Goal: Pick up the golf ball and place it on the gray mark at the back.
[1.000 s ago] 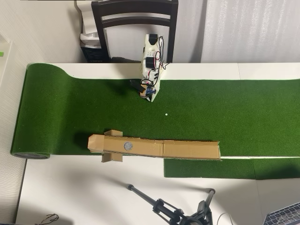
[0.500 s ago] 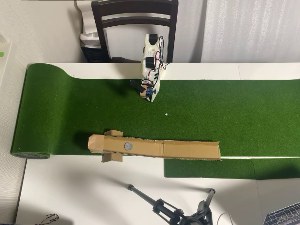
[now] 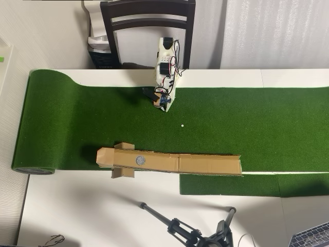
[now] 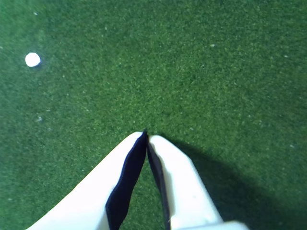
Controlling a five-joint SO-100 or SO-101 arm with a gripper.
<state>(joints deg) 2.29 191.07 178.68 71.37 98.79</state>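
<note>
Tool closed, holding nothing. Golf ball lies apart, upper left in wrist view, on green surface. Open tool, centre over ball, descend, close gently.

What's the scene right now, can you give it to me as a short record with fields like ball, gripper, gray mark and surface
ball: small white golf ball lying free on the turf; upper left in the wrist view
gripper: fingertips together, empty, above bare turf, apart from the ball
gray mark: round gray disc on the cardboard ramp, nothing on it
surface: green putting mat over a white table
arm: white arm at the mat's far edge, in front of a dark chair
task state: ball not yet picked up
</note>
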